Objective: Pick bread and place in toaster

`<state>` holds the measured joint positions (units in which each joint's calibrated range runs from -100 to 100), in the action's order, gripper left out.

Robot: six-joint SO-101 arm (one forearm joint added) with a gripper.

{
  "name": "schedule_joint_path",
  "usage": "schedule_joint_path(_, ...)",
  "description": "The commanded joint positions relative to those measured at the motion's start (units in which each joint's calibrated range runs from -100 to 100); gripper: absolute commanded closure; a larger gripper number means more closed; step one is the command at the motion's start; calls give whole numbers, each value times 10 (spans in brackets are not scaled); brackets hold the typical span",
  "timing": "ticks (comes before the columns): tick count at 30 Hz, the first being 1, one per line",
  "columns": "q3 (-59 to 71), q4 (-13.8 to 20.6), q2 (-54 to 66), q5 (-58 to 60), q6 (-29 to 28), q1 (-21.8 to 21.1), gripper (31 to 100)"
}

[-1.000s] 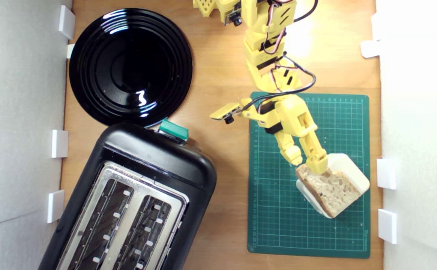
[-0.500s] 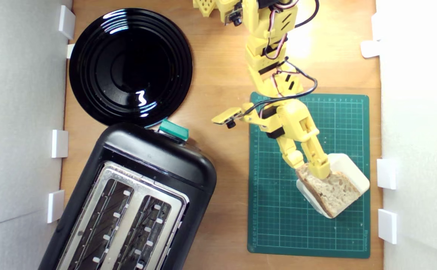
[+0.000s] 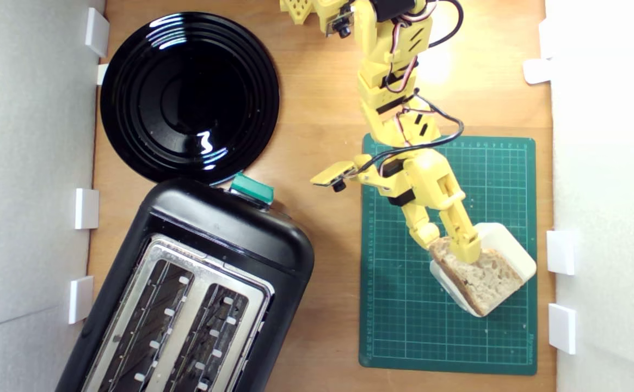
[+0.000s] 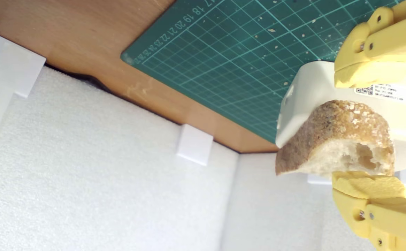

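Note:
The bread (image 3: 485, 277), a wedge slice with holey crumb and brown crust, lies on a cream-white block (image 3: 507, 245) on the green cutting mat (image 3: 404, 326), at the exterior view's right. My yellow gripper (image 3: 446, 244) is open and straddles the slice's corner nearest the arm. In the wrist view the gripper (image 4: 368, 132) has one finger (image 4: 366, 184) against the crumb face of the bread (image 4: 328, 139). The other finger (image 4: 370, 73) stands a little off the crust. The black toaster (image 3: 197, 283) with its teal lever (image 3: 251, 189) sits at the lower left, slots uncovered.
A round glossy black plate (image 3: 189, 95) lies at the upper left, just behind the toaster. White foam walls (image 3: 28, 163) with white clips (image 3: 560, 252) line both sides of the wooden table (image 3: 327, 109). The wall at the right stands close to the bread.
The arm has reached slightly further along the mat, and the gripper's fingers have slid a little farther over the bread's corner. The bread and block have not moved.

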<state>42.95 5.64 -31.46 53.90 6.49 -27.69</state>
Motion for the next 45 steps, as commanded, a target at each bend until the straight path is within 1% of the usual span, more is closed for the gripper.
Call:
schedule_joint_path(1,-23,-1,10,16,5,-4,473)
schedule_joint_path(3,-24,2,10,16,5,-2,495)
schedule_joint_path(8,-24,3,10,16,8,-3,503)
schedule_joint_path(13,-35,-3,7,16,8,-2,511)
schedule_joint_path(14,-35,-3,7,16,8,-2,526)
schedule_joint_path(18,-34,-3,7,16,8,-1,622)
schedule_joint_path(20,-33,-4,7,16,5,-1,648)
schedule_joint_path(30,-31,-4,9,16,4,0,722)
schedule_joint_path(35,-30,3,13,15,4,0,729)
schedule_joint_path(39,-29,-2,18,15,7,1,729)
schedule_joint_path(43,-28,1,60,12,8,4,729)
schedule_joint_path(45,-28,3,90,12,8,12,729)
